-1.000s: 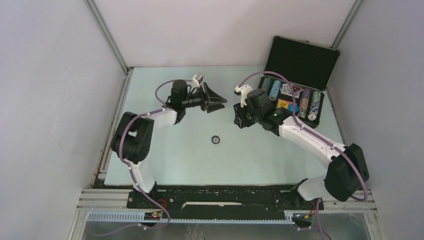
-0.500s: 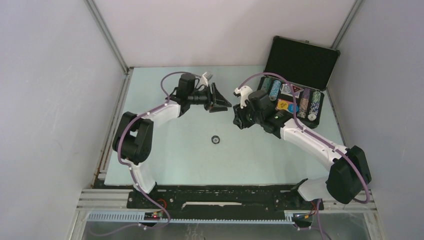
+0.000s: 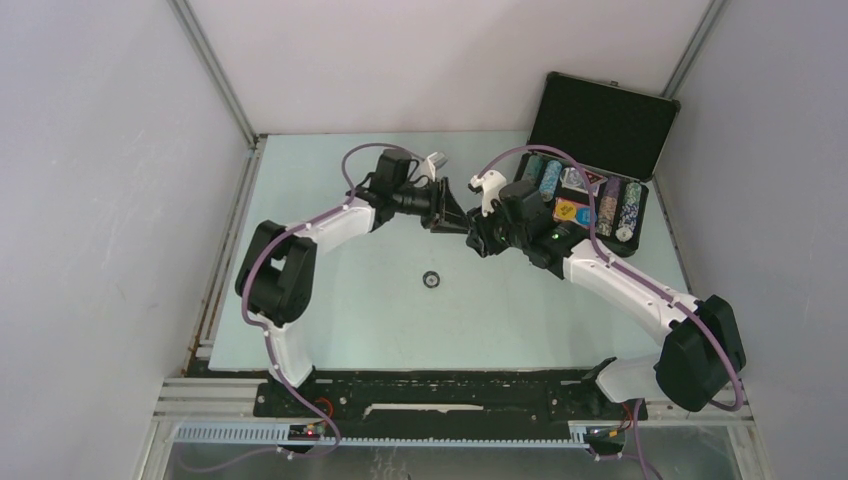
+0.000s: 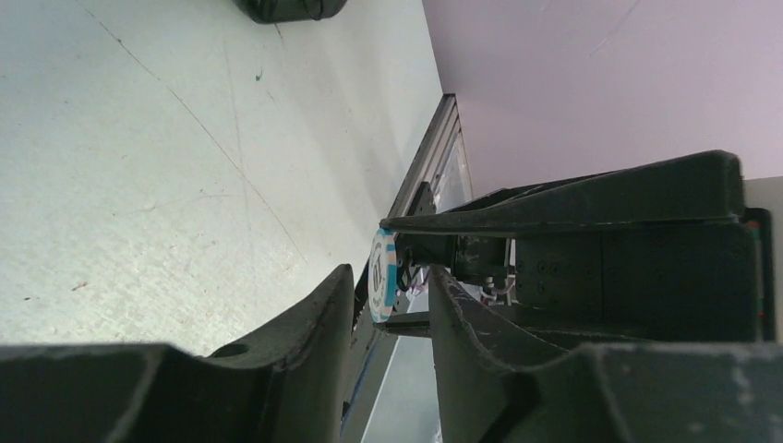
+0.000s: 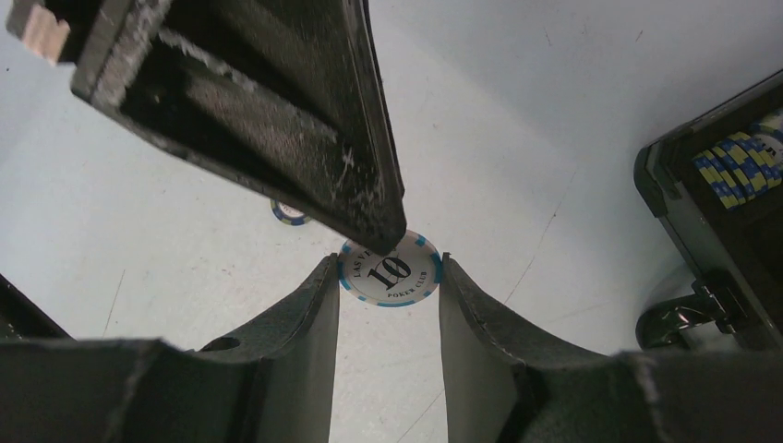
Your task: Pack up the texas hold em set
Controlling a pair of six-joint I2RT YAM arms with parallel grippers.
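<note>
A white poker chip [image 5: 389, 269] with blue edge marks and a "10" sits pinched flat between the fingertips of my right gripper [image 5: 389, 263], which is shut on it. My left gripper [image 4: 390, 277] meets it tip to tip at mid-table, and its open jaws straddle the same chip [image 4: 383, 275] edge-on with a gap on each side. From above, the left gripper [image 3: 452, 212] and the right gripper [image 3: 478, 232] touch noses. The black silver-trimmed case [image 3: 603, 122] stands open at the back right, with rows of chips [image 3: 610, 205] in it.
A small round disc [image 3: 431, 279] lies loose on the pale table in front of the grippers. The case's corner and latch [image 5: 683, 212] sit close to the right of my right gripper. Grey walls enclose the table on three sides.
My left arm has swung right until its gripper meets the right one, and its jaws have narrowed around the chip. The right arm has barely moved.
</note>
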